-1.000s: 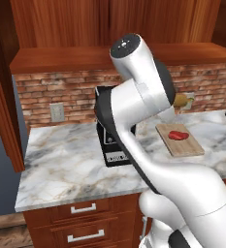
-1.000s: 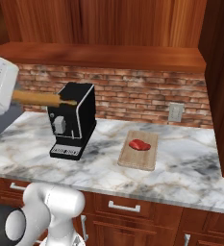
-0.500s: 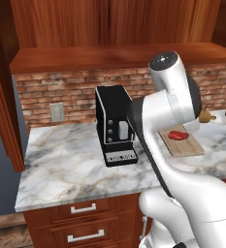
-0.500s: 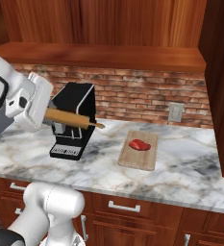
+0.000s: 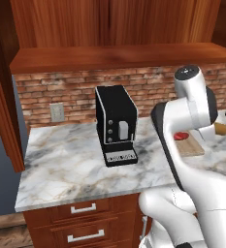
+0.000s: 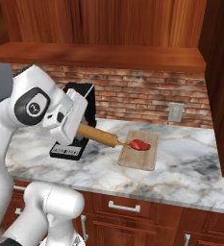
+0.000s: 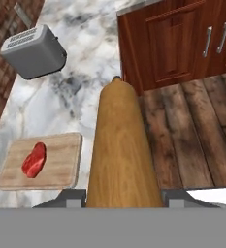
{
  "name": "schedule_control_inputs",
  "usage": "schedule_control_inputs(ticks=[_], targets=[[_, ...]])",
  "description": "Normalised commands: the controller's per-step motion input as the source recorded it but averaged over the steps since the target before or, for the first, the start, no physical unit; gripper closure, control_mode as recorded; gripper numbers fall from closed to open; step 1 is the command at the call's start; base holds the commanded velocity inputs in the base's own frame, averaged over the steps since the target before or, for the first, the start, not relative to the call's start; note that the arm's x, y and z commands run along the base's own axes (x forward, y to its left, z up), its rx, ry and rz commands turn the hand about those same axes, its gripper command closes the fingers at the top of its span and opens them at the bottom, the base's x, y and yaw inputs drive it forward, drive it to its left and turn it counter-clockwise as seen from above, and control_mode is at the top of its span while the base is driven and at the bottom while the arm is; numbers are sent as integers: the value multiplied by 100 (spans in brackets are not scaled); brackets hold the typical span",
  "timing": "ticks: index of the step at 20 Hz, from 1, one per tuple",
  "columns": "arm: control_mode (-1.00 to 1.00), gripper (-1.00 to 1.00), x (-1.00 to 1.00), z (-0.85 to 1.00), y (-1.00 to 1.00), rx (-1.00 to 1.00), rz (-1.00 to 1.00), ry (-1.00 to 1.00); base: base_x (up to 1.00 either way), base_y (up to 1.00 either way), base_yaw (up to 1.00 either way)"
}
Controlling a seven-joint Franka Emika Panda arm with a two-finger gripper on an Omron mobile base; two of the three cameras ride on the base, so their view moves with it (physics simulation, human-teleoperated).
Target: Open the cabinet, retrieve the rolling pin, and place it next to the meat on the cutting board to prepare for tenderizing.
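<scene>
Marble counter (image 6: pixel 180 158) carries cutting board (image 6: pixel 139 150) with meat (image 6: pixel 139 144); pincer (image 6: pixel 78 129) clamps rolling pin (image 6: pixel 98 135).

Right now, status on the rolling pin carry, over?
Gripper shut on rolling pin, pin tilted far end down in the air. Meat on cutting board, pin not yet set down. Coffee machine beside the arm; board side clear.

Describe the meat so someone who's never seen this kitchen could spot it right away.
Find the black coffee machine on the marble counter by the brick wall. To its right lies a light wooden cutting board. The meat is the small red lump on that board, the only bright red thing there.
</scene>
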Motion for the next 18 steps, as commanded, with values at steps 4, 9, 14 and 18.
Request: schedule_control_inputs(ticks=[4,9,14,18], targets=[[-100,100,49,-56,-52,0,-13,4,0,0,0],[-100,100,57,-68,-56,0,-4,2,0,0,0],[-100,100,63,-61,-43,0,0,0,0,0,0],[-100,100,59,-51,-29,0,0,0,0,0,0]])
